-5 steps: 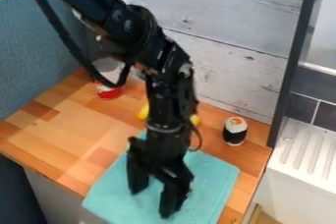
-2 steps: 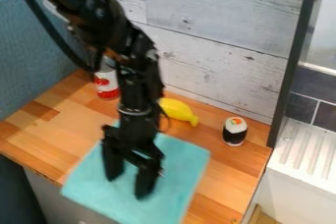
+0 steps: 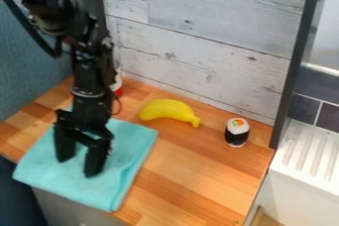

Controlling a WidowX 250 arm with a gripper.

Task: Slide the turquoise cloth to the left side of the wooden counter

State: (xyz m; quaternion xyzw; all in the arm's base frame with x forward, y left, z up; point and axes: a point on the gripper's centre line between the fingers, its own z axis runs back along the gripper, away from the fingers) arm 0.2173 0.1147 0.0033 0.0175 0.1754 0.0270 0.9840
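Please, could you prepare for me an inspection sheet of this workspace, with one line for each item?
Surface: wooden table, with lighter and darker strips.
Job's things: turquoise cloth, laid flat with slight creases, hanging over the table's front edge.
Clutter: yellow banana and toy sushi roll, which stands upright; a red-and-white container is partly hidden behind the arm.
Gripper: black gripper, pointing down at the cloth, fingers apart, nothing seen between them.
Cables: thick black cable hanging beside the upper arm; thin loop near the wrist.
Surroundings: whitish plank wall behind, blue-grey panel at picture left, white ribbed drainboard at picture right.
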